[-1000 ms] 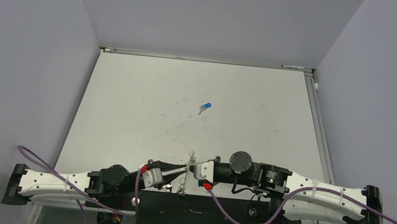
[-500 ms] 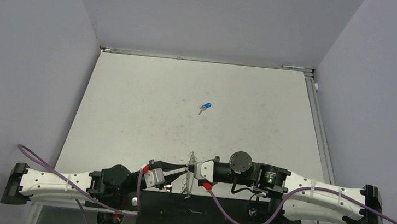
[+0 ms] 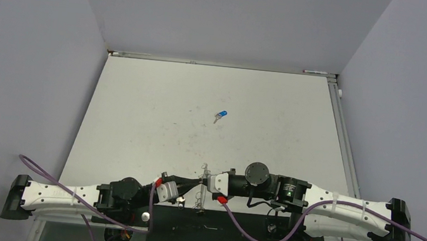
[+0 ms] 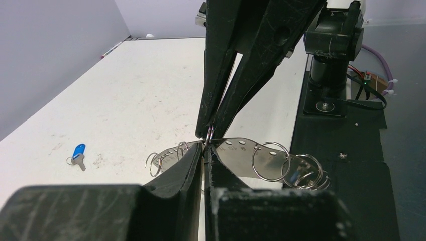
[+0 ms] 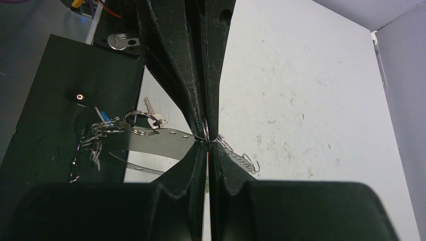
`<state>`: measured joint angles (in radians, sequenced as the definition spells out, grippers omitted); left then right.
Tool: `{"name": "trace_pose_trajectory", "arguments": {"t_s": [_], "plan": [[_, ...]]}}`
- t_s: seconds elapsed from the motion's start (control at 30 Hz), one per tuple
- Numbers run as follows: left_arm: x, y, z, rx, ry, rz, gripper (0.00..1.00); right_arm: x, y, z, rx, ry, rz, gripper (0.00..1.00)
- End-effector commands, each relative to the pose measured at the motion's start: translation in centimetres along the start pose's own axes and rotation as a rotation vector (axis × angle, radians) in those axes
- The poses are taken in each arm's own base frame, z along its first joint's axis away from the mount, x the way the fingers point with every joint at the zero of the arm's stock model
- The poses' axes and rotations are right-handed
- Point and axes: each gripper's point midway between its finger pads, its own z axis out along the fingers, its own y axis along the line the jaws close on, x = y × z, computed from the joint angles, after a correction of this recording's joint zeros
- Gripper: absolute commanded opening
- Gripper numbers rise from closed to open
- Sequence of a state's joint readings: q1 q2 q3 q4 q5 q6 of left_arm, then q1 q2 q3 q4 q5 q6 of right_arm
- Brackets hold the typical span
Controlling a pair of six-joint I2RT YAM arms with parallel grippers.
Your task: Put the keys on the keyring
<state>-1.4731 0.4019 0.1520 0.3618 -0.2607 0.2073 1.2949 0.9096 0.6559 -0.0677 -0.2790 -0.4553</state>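
Both grippers meet tip to tip at the table's near edge. My left gripper [image 3: 198, 182] [image 4: 205, 149] and my right gripper [image 3: 205, 183] [image 5: 207, 143] are each shut on the same thin wire ring [image 4: 210, 133] [image 5: 205, 128] of the keyring. That ring sits on a flat grey metal strip with holes [image 4: 241, 153] [image 5: 166, 138], which carries more wire rings [image 4: 270, 161]. A silver key [image 5: 152, 114] and a blue-headed key [image 5: 103, 116] lie below them. One loose blue-headed key [image 3: 220, 116] [image 4: 78, 153] lies mid-table, far from both grippers.
A black base plate [image 3: 212, 229] [image 5: 50, 100] lies under the hanging rings at the near edge. Grey walls stand left, right and behind the white table [image 3: 140, 119]. Purple cables [image 3: 237, 220] trail from both arms.
Both arms have shifted very slightly and stay joined tip to tip on the ring. The hanging strip has swung a little. The loose blue key has not moved.
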Motion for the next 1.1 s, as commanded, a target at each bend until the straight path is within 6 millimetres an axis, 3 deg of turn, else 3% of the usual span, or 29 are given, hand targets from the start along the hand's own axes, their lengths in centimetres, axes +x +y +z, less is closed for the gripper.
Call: {"name": "trace_pose_trajectory", "arguments": {"t_s": [0.0,0.2,0.43,0.73,0.83,0.93,1.07], "plan": [[-1.7,0.0,0.3,-0.002,-0.052,-0.019,0.00,-3.5,-0.6,-0.3,0.010,-0.143,-0.010,0.05],[-1.6,0.2,0.3,-0.012,-0.020,-0.033,0.00,-3.5,-1.0,-0.4,0.029,-0.147,0.002,0.06],[-1.9,0.8,0.0,-0.035,0.013,-0.051,0.00,-3.2,-1.7,-0.4,0.077,-0.134,0.029,0.40],[-1.7,1.3,-0.5,-0.060,0.038,-0.066,0.00,-3.2,-3.1,-1.0,0.153,-0.127,0.010,0.47],[-1.7,1.4,-0.5,-0.071,0.053,-0.078,0.00,-2.5,-6.3,-1.7,0.350,-0.113,0.082,0.51],[-1.5,1.5,-0.6,-0.080,0.071,-0.090,0.00,-0.3,-11.5,-3.0,0.613,-0.053,0.278,0.56],[-0.9,1.6,-0.6,-0.093,0.095,-0.104,0.00,4.9,-17.4,-3.7,0.833,0.107,0.618,0.58]]}}
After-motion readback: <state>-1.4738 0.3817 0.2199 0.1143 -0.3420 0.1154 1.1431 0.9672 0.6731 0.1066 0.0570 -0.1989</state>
